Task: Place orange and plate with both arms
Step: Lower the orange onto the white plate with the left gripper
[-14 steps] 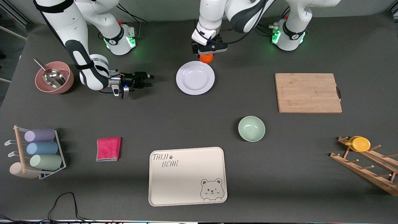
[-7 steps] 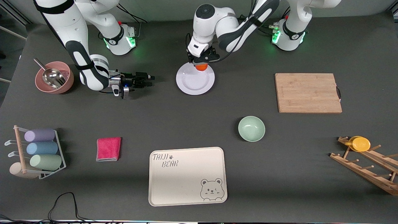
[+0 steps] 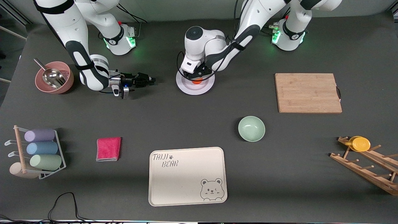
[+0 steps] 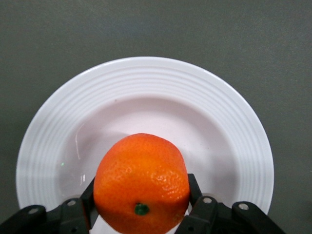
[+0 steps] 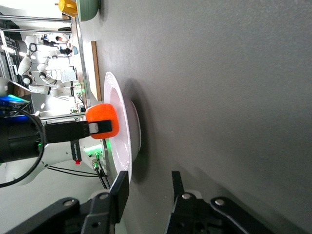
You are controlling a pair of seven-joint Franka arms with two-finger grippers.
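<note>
The left gripper holds the small round bright-orange fruit pinched between its two black fingers just above the well of the round, glossy, pale lavender-white plate, which lies on the dark grey table about midway along the edge where the robot bases stand. In the right wrist view the orange appears to hang a little clear of the plate's surface; actual contact cannot be made out.

The right gripper sits low over the table beside the plate, toward the right arm's end, its jaws parted with nothing between them and aimed at the plate's rim.

Judging by its dimpled skin, the orange is light and firm with slight give; held across its middle as now, it should stay put, but being round it is likely to roll once freed, so the plate's shallow well is the safest spot to let go. The plate looks stiff, slick and breakable, and it lies flat, so the wide ribbed rim is the only likely place to take hold, pinched from the side with one finger slipped beneath. A glossy rim may slide in the grasp, and any tilt could send the orange off.
</note>
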